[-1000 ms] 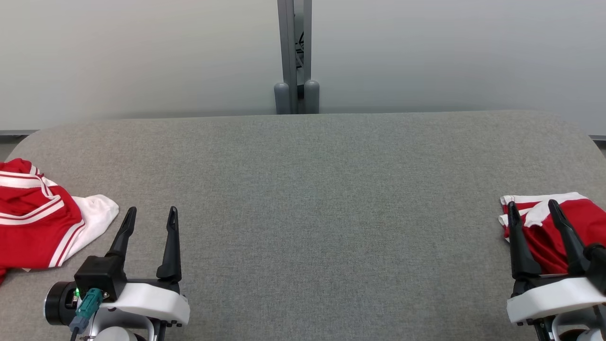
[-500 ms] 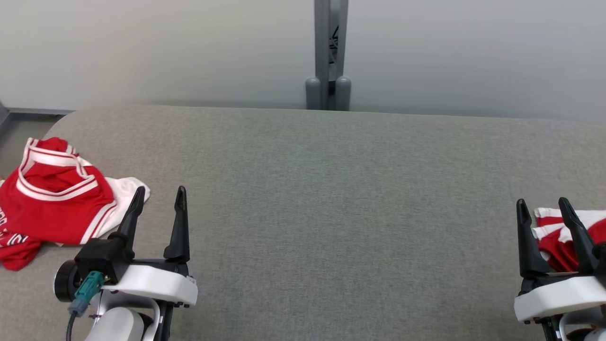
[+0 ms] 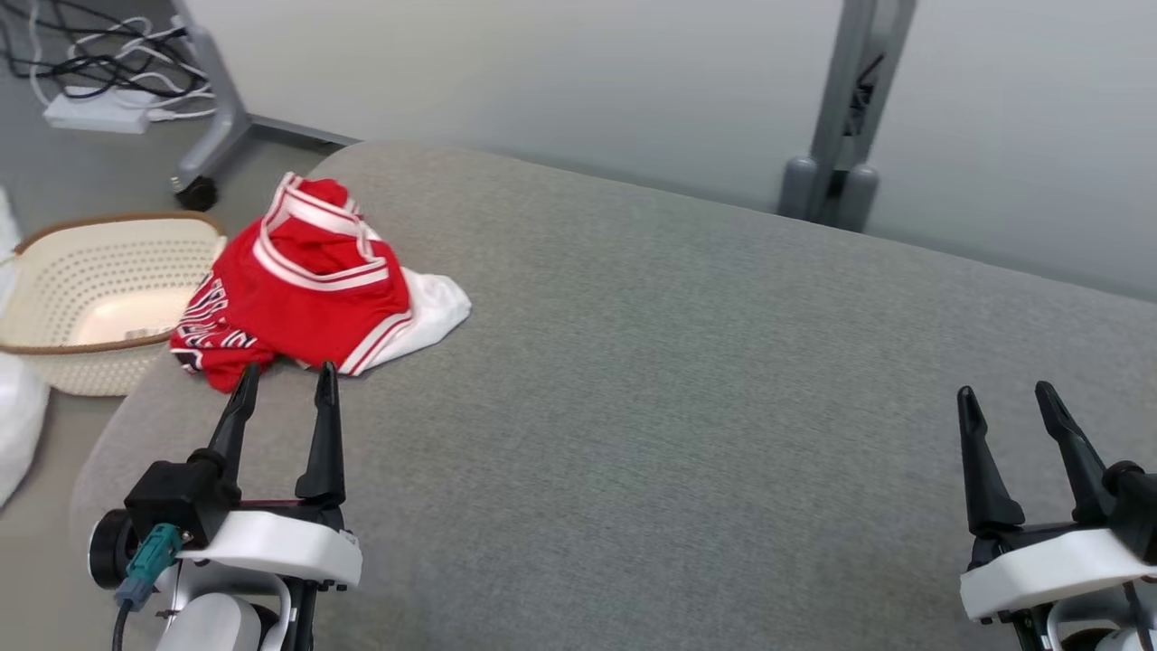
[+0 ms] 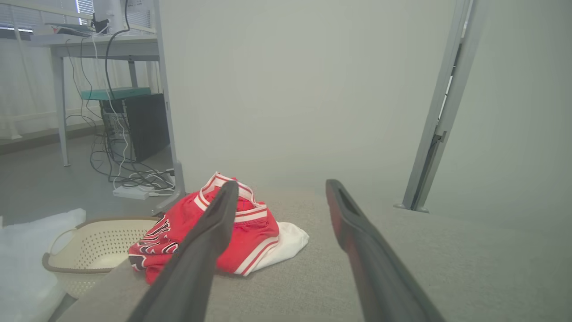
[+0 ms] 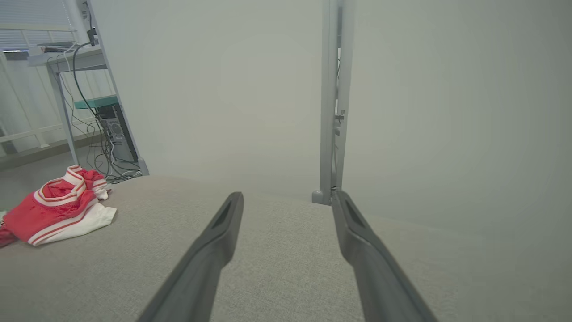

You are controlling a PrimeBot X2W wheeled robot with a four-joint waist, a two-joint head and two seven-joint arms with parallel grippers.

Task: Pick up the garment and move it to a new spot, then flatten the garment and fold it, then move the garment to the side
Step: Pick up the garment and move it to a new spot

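Grippers: we count two; left gripper (image 3: 289,372) and right gripper (image 3: 1003,391) both wide apart, empty.
Garment (image 3: 303,289): one, crumpled, red-white.
Basket (image 3: 117,218): one, partly cut off.
Lettering (image 3: 210,318): we can't read it.

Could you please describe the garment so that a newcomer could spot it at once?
Start at the wide grey table and go to its rounded left corner, beside the cream perforated basket on the floor. The garment lies crumpled there: bright red with white-striped trim, against grey cloth and pale basket.
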